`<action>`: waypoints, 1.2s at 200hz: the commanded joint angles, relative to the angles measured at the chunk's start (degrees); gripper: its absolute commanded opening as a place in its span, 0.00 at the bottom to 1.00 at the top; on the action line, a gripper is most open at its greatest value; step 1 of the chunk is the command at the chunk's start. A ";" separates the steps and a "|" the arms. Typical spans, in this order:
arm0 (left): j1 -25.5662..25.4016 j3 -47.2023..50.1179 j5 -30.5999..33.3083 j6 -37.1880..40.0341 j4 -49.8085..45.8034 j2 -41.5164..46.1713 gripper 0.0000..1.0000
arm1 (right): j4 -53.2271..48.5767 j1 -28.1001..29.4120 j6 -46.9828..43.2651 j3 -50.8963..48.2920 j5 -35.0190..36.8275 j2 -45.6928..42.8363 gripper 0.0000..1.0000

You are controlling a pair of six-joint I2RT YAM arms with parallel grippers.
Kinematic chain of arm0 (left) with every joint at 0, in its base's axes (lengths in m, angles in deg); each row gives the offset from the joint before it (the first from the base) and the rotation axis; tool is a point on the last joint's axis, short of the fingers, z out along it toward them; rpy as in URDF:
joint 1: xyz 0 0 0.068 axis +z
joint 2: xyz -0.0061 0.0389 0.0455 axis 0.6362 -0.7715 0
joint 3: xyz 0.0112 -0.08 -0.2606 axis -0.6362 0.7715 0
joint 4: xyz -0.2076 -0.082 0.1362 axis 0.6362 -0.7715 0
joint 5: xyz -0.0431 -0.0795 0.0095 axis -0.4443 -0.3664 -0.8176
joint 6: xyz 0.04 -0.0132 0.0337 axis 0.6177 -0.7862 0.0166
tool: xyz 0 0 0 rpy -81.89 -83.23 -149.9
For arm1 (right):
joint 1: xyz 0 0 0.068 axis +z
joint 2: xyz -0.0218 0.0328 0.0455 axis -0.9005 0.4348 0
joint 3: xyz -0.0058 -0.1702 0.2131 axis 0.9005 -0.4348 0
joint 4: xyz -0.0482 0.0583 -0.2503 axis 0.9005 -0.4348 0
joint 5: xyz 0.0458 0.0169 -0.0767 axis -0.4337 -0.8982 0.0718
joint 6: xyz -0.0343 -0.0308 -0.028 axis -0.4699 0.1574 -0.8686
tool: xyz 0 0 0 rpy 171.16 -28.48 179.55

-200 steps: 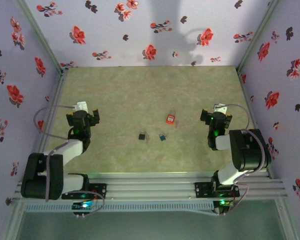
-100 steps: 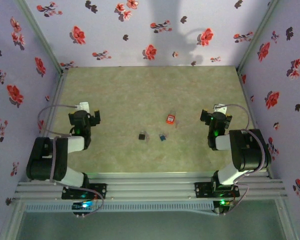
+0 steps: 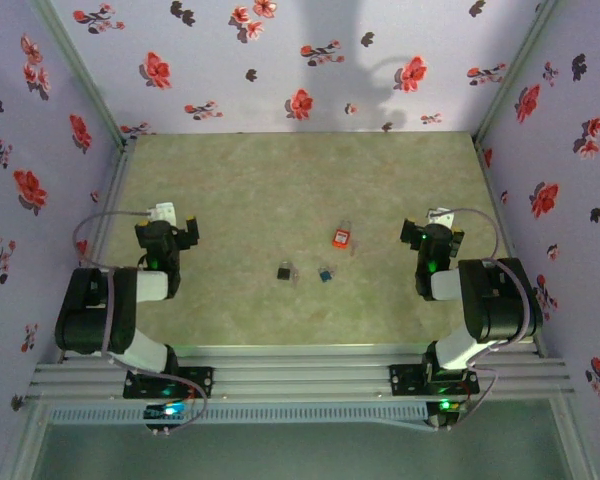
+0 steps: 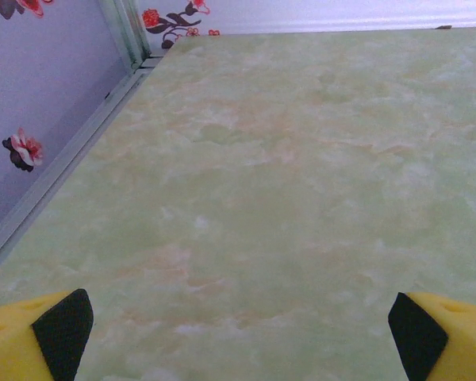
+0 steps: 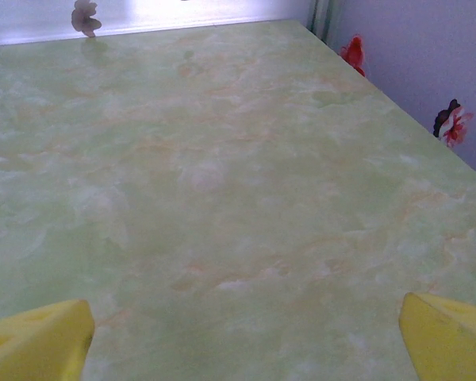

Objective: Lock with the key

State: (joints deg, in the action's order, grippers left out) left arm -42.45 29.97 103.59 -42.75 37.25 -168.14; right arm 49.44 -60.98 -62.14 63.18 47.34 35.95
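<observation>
A small red padlock (image 3: pixel 341 237) lies near the middle of the green marbled table (image 3: pixel 280 180). In front of it lie a small black piece (image 3: pixel 283 272) and a small blue piece (image 3: pixel 325 274); which one is the key I cannot tell at this size. My left gripper (image 3: pixel 166 230) is held above the table at the left, well apart from all three. In its wrist view the left gripper (image 4: pixel 238 337) is open, its yellow fingertips (image 4: pixel 40 337) at the corners with bare table between. My right gripper (image 3: pixel 432 232) sits at the right. The right gripper (image 5: pixel 246 341) is open too, holding nothing.
Floral purple walls (image 3: pixel 280 70) enclose the table at the back and on both sides. A metal rail (image 4: pixel 55 178) runs along the left edge. The arm bases stand on an aluminium frame (image 3: pixel 300 375) at the near edge.
The left arm has shifted at the elbow, and its gripper has moved only slightly. The right arm and the three small items have not moved.
</observation>
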 commanded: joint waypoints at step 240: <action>0.33 1.27 3.23 -0.56 4.88 -1.25 1.00 | 0.01 -0.35 1.75 1.02 -0.22 -0.68 0.99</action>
State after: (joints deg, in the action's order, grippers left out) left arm -42.45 30.84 105.32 -42.95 39.74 -168.86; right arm 49.44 -60.98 -61.29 63.18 47.21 35.95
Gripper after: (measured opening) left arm 0.997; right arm 0.993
